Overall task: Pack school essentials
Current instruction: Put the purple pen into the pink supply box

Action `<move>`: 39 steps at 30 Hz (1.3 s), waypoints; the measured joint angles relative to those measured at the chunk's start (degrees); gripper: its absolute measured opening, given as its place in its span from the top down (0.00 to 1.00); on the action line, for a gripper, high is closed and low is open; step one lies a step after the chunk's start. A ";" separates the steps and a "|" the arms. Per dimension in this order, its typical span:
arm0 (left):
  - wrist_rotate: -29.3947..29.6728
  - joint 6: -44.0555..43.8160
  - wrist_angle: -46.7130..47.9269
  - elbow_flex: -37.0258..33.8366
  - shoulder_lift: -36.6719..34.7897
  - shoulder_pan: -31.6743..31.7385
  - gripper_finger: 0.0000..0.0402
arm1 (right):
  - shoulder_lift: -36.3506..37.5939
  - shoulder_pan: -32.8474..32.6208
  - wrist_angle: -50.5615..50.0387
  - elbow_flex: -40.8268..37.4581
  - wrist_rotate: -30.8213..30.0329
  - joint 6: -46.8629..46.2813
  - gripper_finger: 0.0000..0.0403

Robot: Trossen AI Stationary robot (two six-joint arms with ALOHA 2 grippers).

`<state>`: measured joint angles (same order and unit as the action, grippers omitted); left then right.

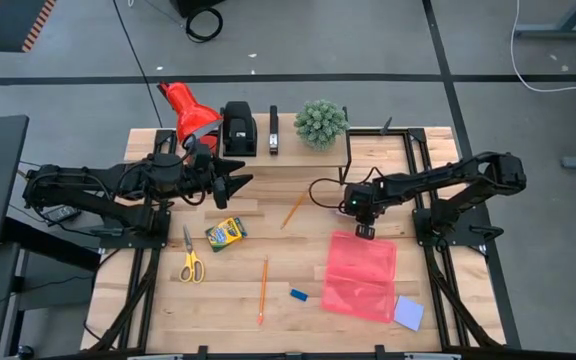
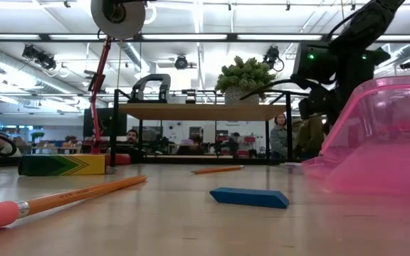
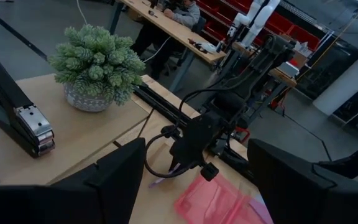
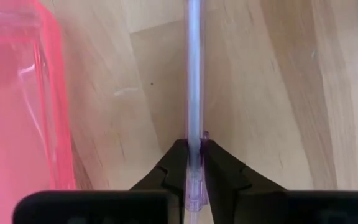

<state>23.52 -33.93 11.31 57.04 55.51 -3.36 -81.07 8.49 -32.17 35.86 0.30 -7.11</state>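
Just beside the pink box (image 4: 17,112) on the counter (image 1: 268,220), my right hand (image 4: 194,163) pinches a pale translucent pen (image 4: 194,68), while my left hand (image 1: 238,185) waits open near the red lamp (image 1: 188,108).

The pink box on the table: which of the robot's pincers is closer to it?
The right pincer. It sits just beside the pink box, at its far edge, pinching a thin pen. The left pincer hovers well away, near the lamp.
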 joint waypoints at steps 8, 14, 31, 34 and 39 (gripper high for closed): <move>-0.01 0.00 -0.02 0.00 0.00 0.00 0.28 | -0.09 -0.04 -11.42 9.92 4.95 -2.53 0.89; 0.01 0.00 -0.04 0.00 0.00 0.00 0.28 | -0.06 -0.04 -21.72 21.39 12.11 -5.46 0.89; -0.01 5.73 -8.32 -0.02 0.00 0.04 0.28 | 0.06 -16.48 -28.81 31.98 26.53 -22.37 0.88; -0.97 7.75 -8.04 -0.02 0.02 0.04 0.28 | 0.06 -21.98 -27.12 31.11 25.69 -29.20 0.88; -5.52 10.19 -7.87 -0.02 0.06 0.04 0.28 | 0.08 -31.24 -21.81 31.10 22.09 -37.94 0.88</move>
<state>17.99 -23.75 3.44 57.01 55.57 -3.31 -80.99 -22.75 -53.97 66.96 22.39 -45.06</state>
